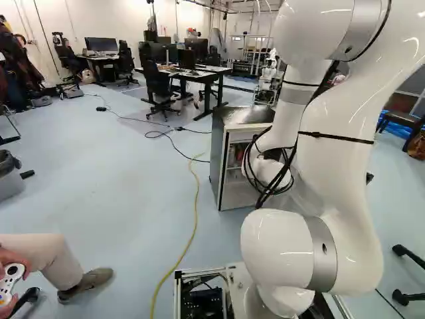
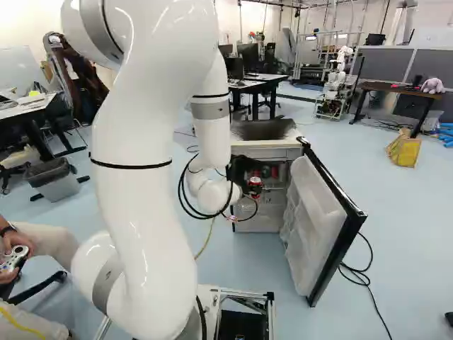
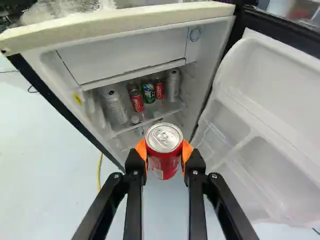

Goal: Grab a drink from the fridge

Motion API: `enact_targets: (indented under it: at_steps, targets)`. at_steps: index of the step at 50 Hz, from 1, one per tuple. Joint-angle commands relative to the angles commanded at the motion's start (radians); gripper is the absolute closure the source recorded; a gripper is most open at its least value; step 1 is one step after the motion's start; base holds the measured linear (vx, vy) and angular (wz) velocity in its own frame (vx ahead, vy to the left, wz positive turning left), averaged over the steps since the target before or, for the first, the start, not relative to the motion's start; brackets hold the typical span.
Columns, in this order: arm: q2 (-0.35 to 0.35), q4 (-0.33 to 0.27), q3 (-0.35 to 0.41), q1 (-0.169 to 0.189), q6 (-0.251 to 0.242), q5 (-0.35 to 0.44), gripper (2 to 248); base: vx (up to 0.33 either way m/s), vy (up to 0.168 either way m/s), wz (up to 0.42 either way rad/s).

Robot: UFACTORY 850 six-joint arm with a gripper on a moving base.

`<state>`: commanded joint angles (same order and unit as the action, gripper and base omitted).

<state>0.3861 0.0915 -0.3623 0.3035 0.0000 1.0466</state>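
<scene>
"Wrist view: report the end effector condition."

"The black two-finger gripper with orange pads [image 2: 253, 185] is closed around a red metal drink can with a silver top [image 3: 164, 140]. One orange pad [image 3: 141, 150] bears on each side of the can wall. The can stands roughly upright relative to the fingers, its pull-tab end exposed."

"State the can's location."

"It is held at the front of the small dark-sided fridge with a white interior [image 3: 120, 19]. Its exact clearance from the opening is hard to judge, but it appears to be outside the compartment."

"List the contents of the shelf beyond it."

"On the clear shelf [image 3: 150, 115]: a green can [image 3: 149, 93] between red cans [image 3: 136, 101], with a tall silver can [image 3: 173, 85] at one end of the row and a tall pale can [image 3: 116, 107] at the other. A white panel [image 3: 122, 55] spans the upper section."

"Door position?"

"Swung open. Right base view: the white-lined door with moulded racks and a black edge [image 2: 311, 219] stands to the right of the cabinet."

"Adjacent floor items?"

"Left base view: a thin yellow cable [image 1: 194, 226] runs along the pale blue floor [image 1: 133, 186], to the left of the fridge."
</scene>
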Motion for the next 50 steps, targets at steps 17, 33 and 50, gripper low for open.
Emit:
enact_targets:
  at_steps: [17, 33, 50]
  targets:
    - [-0.07, 0.0, 0.031, -0.011, 0.0, -0.007, 162, 0.0, 0.0, 0.0]
    - [-0.13, 0.009, 0.05, -0.012, 0.0, -0.055, 162, 0.0, 0.0, 0.0]
    - [-0.18, 0.023, 0.052, -0.017, 0.0, -0.14, 162, 0.0, 0.0, 0.0]
